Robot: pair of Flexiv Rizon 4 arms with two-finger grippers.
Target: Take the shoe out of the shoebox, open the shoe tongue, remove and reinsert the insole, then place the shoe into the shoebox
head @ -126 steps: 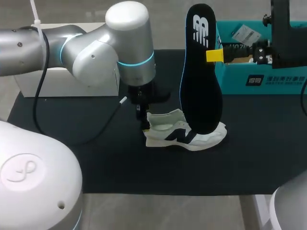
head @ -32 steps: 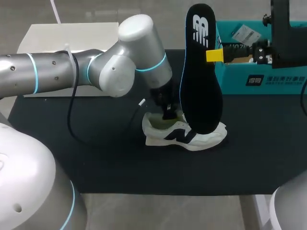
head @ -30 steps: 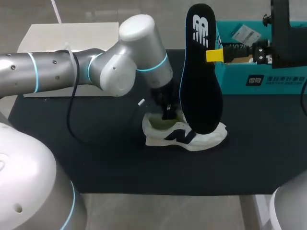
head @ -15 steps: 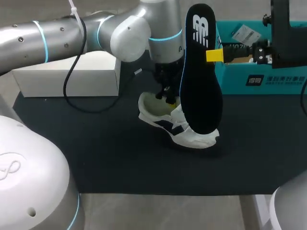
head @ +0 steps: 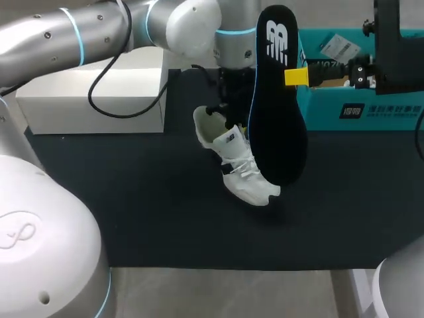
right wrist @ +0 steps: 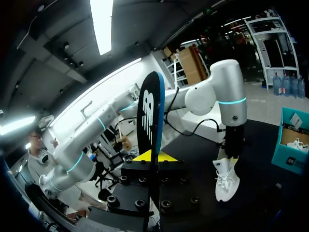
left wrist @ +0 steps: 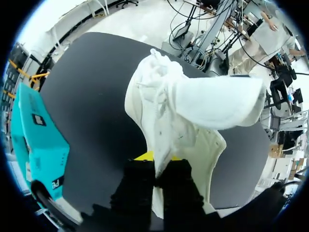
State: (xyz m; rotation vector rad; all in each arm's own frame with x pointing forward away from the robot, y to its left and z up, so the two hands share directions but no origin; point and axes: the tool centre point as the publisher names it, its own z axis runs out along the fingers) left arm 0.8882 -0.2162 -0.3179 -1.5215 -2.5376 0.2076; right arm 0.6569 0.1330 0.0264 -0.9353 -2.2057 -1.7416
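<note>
Black matting (head: 132, 218) covered the table. At the top centre of the head view, the left gripper (head: 225, 122) was clamped on the side rim of the shoe's opening. The left wrist view showed its dark fingers (left wrist: 137, 191) pressing that white rim from both sides. From there the shoe hung toe-down with its laces toward the camera and its toe close over the mat; whether it touched could not be told. The left arm (head: 99, 33) ran off to the upper left. Right of centre, the right gripper (head: 295, 77) pinched the insole (head: 277, 112) by its edge, both yellow tips against it. It held the insole upright, dark face to the camera, just beside the shoe. Behind, an open teal shoebox (head: 358, 106) sat at the upper right and a white box (head: 93, 96) at the upper left.
</note>
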